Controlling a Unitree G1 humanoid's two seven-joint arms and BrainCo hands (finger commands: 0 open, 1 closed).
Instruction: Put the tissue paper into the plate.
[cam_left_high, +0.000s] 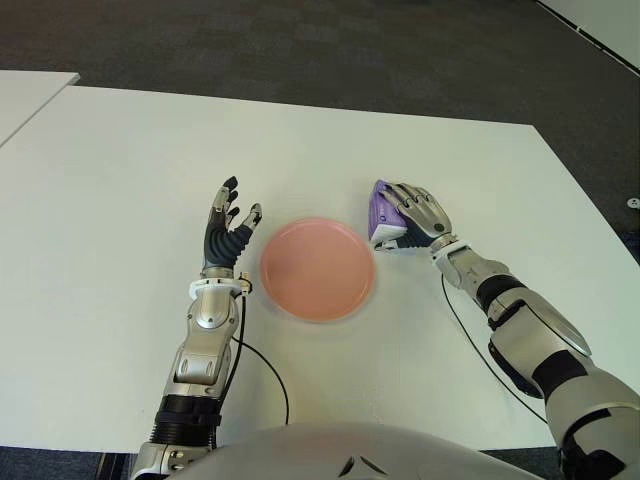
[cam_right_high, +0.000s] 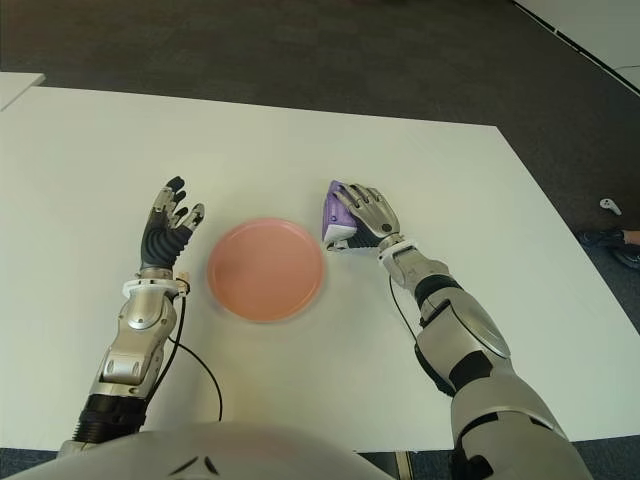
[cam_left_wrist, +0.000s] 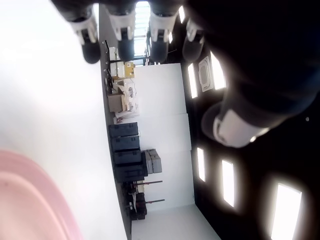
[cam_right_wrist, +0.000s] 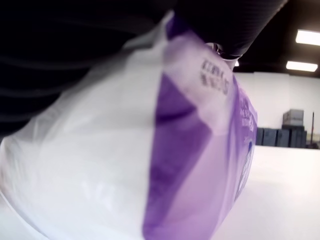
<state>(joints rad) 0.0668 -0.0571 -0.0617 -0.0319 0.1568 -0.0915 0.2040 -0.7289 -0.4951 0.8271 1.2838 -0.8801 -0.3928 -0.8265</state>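
Right hand: the right hand (cam_left_high: 418, 212) has its fingers curled over the tissue paper (cam_left_high: 381, 212), clamped on the pack from above; the wrist view is filled with the wrapper pressed up against the palm
Tissue paper: a small soft pack, purple and white, glossy film with printed lettering, creased where the fingers press; it sits just beside the plate (cam_left_high: 318, 268) on the robot's right, and I can't tell whether it is clear of the table (cam_left_high: 120, 180) yet
Plate: round, shallow, salmon pink, smooth with a low raised rim, nothing in it
Left hand: the left hand (cam_left_high: 228, 232) shows on the other side of the plate, fingers spread and pointing up, holding nothing
Table: flat white matt top
Step in hand: to my eye, securing the pack before carrying it across
Doing it well: lift enough to clear the rim, keep the squeeze gentle since the pack gives, travel the short way left, let go over the plate's middle so it does not perch on the edge
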